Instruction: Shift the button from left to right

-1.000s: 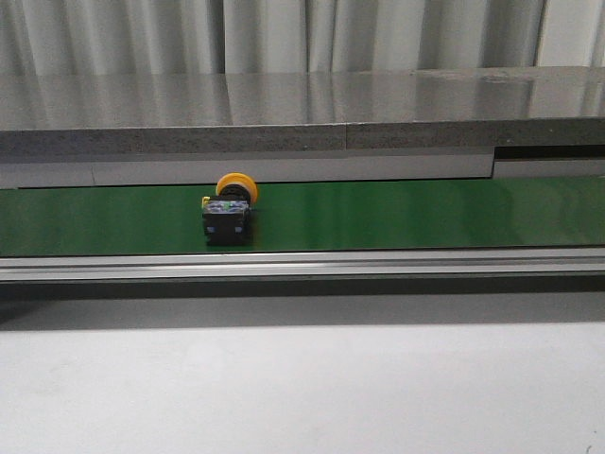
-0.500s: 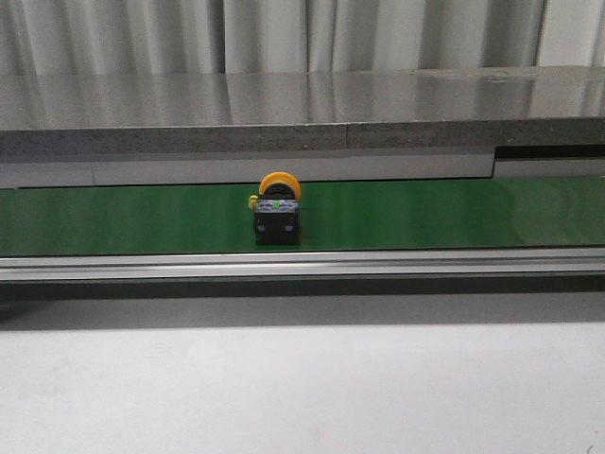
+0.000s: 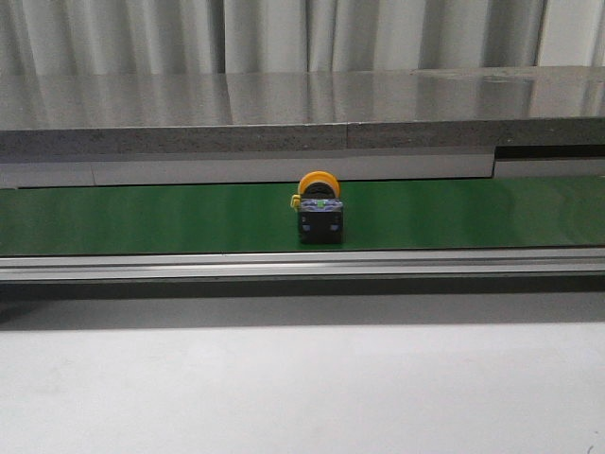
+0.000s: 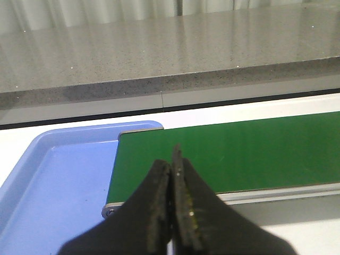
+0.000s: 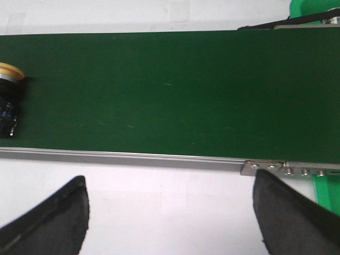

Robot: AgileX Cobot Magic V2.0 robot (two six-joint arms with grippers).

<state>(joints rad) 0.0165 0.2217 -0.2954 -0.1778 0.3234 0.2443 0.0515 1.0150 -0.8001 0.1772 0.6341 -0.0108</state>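
Front view, button point(image 3: 319, 210): it sits on the green conveyor belt point(image 3: 142, 218), near the middle of the belt's visible length, black body toward the camera and yellow-orange cap toward the back
Front view, markings: small green and bluish marks on the body, too small to read; no brand or writing legible
Front view, surroundings: a grey stone-look counter point(image 3: 284, 109) runs behind the belt, a metal rail point(image 3: 302, 262) along its near edge, a white table point(image 3: 302, 388) in front; no arm shows
Left wrist view, left gripper point(image 4: 171, 199): clenched, the two dark fingers pressed together with nothing between them, hanging over the belt's end beside a blue tray point(image 4: 58, 180)
Right wrist view, right gripper point(image 5: 170, 218): released, fingers spread wide over the white table, apart from the belt
Right wrist view, button point(image 5: 9, 101): at the picture's edge, lying on the belt, partly cut off
Right wrist view, green bin point(image 5: 319, 10): at the belt's far end, only partly seen
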